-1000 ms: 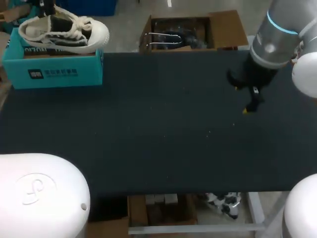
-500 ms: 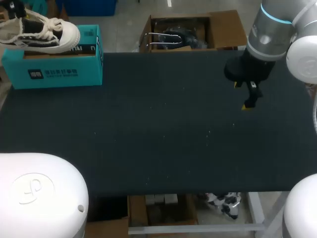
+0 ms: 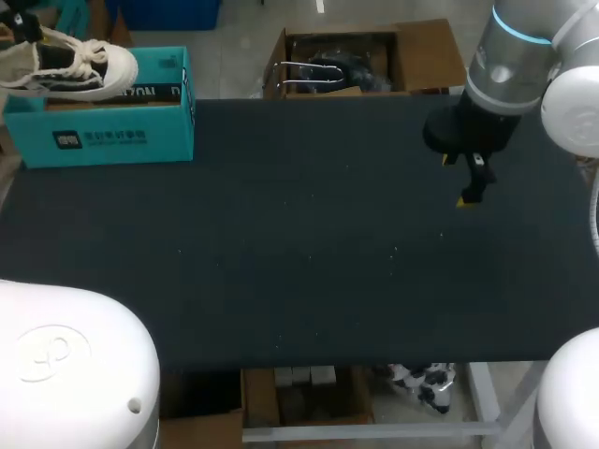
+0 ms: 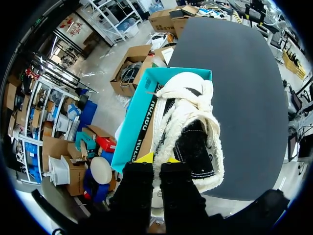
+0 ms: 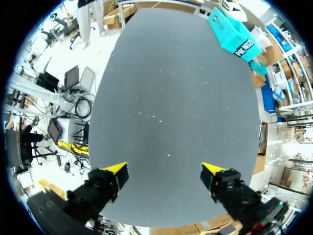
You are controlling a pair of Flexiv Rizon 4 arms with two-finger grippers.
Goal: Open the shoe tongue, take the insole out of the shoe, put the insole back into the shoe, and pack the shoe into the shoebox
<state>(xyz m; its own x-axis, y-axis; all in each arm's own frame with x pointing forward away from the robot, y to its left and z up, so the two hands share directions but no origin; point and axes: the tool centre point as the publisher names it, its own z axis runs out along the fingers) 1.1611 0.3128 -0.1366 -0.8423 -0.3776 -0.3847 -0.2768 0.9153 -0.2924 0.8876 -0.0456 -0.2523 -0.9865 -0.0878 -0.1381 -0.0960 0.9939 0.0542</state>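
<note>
A white canvas shoe (image 3: 67, 67) with black inner lining and cream laces hangs low over the open teal shoebox (image 3: 98, 120) at the table's far left corner. In the left wrist view my left gripper (image 4: 157, 159) is shut on the rim of the shoe (image 4: 188, 122) near its heel. The shoe's toe points away from the gripper over the shoebox (image 4: 139, 110). No insole shows. My right gripper (image 3: 471, 182) hangs open above the table's right side with nothing in it. In the right wrist view my right gripper (image 5: 164, 171) faces bare tabletop, with the shoebox (image 5: 234, 36) far ahead.
The black tabletop (image 3: 281, 243) stretches from the shoebox to my right gripper. Its front edge runs just ahead of my arms' white bases.
The shoe has moved left with my left gripper, from over the box's middle to its left end. My right arm shifted slightly early on, then stayed still.
</note>
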